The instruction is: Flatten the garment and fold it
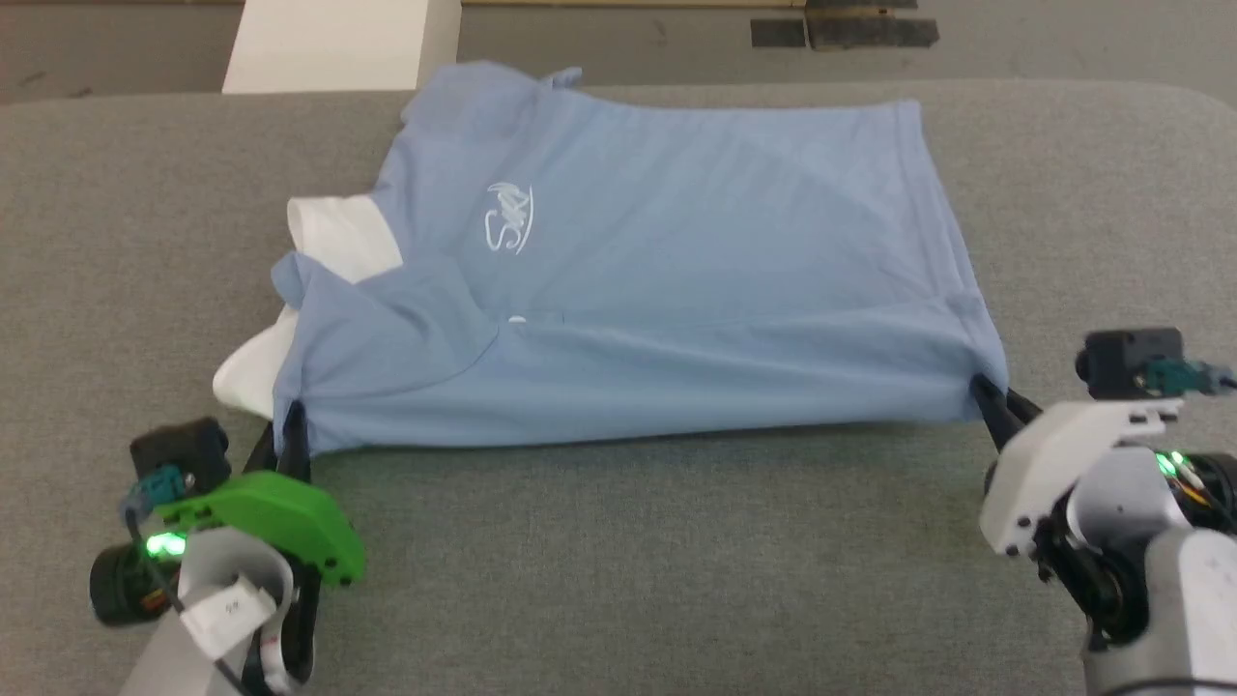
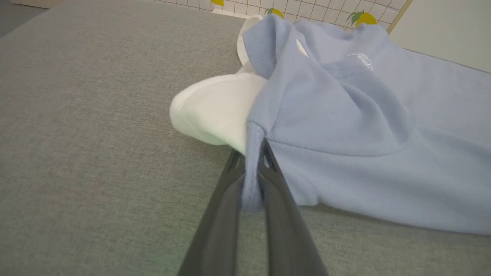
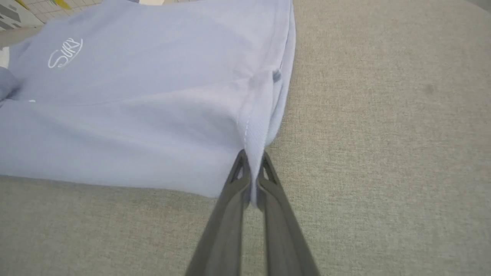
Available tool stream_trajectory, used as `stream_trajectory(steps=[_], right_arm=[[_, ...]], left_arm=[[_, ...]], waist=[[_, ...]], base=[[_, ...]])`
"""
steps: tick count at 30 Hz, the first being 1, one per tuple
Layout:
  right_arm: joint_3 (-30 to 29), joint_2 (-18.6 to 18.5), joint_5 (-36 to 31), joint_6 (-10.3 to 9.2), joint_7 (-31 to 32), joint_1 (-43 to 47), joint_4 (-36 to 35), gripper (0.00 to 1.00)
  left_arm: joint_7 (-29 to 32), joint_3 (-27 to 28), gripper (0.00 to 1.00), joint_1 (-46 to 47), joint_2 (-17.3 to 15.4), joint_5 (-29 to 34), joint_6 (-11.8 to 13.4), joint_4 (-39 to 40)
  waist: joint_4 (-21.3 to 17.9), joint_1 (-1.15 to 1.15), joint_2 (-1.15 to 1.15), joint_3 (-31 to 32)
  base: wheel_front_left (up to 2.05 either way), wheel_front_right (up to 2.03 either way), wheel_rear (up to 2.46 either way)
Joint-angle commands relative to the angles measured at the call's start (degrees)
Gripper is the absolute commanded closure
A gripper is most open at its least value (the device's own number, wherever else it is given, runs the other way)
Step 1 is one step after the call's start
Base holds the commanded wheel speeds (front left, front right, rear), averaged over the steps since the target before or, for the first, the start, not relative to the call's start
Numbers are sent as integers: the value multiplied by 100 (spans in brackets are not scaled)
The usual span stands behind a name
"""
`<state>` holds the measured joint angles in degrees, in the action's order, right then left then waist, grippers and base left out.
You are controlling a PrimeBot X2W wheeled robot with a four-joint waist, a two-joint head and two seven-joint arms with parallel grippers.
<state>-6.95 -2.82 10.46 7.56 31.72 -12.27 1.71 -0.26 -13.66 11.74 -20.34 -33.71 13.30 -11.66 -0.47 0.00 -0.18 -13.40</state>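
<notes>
The garment, a light blue polo shirt with a white collar and white chest logo, lies spread on the grey table, collar to the left and hem to the right. My left gripper is shut on the garment's near left corner, beside the collar; in the left wrist view the blue cloth is pinched between the two dark fingers. At the near right hem corner my right gripper is shut on the garment, a fold of hem caught between its fingers. The near edge hangs slightly lifted between both grips.
The grey fabric-covered table stretches wide in front of the garment and to both sides. A white box stands past the table's far edge at the upper left. Dark tape marks lie on the floor beyond.
</notes>
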Motion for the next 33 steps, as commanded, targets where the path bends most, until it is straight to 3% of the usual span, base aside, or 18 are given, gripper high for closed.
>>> stream_trajectory(steps=[1,12,17,24,25,26,27,28,29,33], right_arm=[[-40,-6,64,-8,-70,193,-132,100],[-645,-6,501,-8,353,1735,-1053,100],[-843,-6,418,-8,447,2067,-675,100],[-690,-6,483,-8,153,1999,165,100],[-664,-6,498,-8,49,1972,255,96],[-643,-6,510,-8,-20,1953,321,75],[-600,-6,543,-8,-114,1929,382,33],[-575,-6,563,-8,-219,1915,409,0],[-558,-6,597,-8,-367,1906,435,0],[-477,-6,628,-8,-944,1887,338,0]], left_arm=[[-21,36,100,-202,-99,53,91,99],[720,-146,100,-1499,-426,193,651,1260],[876,-327,100,-1686,-350,87,569,1301],[1071,-487,100,-1626,-239,-144,333,681],[1070,-482,100,-1620,-224,-179,312,593],[1060,-457,100,-1620,-192,-236,297,536],[1031,-435,66,-1616,-164,-300,250,486],[987,-422,8,-1613,-154,-325,216,457],[914,-408,0,-1615,-144,-345,172,430],[539,-292,0,-1653,-173,-353,57,466]], waist=[[23,0,18,185],[124,0,18,426],[134,0,18,398],[73,0,18,367],[65,0,18,372],[58,0,18,376],[51,0,18,381],[47,0,18,389],[43,0,18,404],[28,0,18,496]], base=[[0,0,0],[0,0,0],[0,0,0],[0,0,0],[0,0,0],[0,0,0],[0,0,0],[0,0,0],[0,0,0],[0,0,0]])
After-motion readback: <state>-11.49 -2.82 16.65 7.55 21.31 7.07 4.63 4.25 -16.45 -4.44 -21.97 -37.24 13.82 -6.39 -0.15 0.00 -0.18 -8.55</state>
